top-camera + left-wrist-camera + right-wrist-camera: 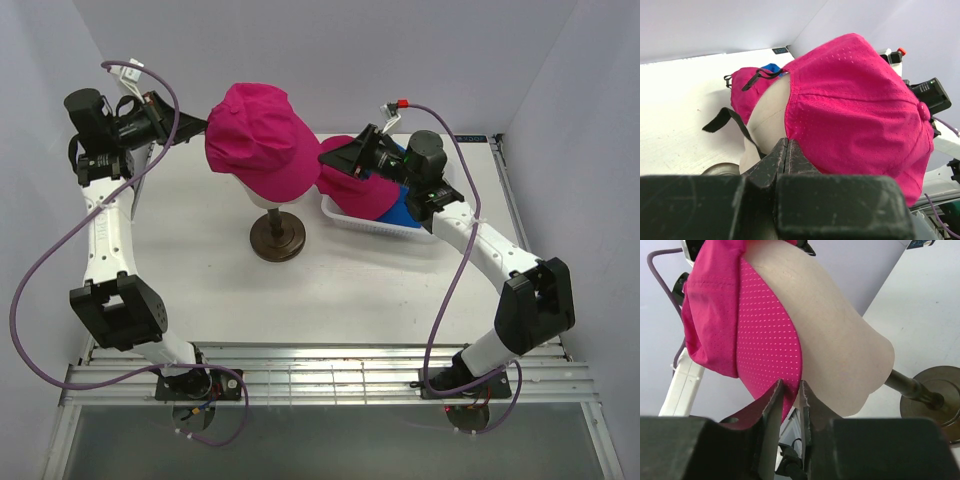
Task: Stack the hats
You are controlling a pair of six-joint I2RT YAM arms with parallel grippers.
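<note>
1. The pink cap [255, 135] sits on the mannequin head [767, 117], which is mounted on a dark round stand [278, 237] on the table [200, 260].
2. The left gripper [787, 142] is at the cap's rear lower edge. Its fingers are pressed together, and the fabric hem meets their tips.
3. The right gripper [790, 390] is at the brim. Its fingers stand narrow, with the brim edge between them.
4. A second pink cap [365, 195] lies in the white basket [375, 228], right of the stand.
5. A blue cap [408, 212] lies beneath it in the same basket.
</note>
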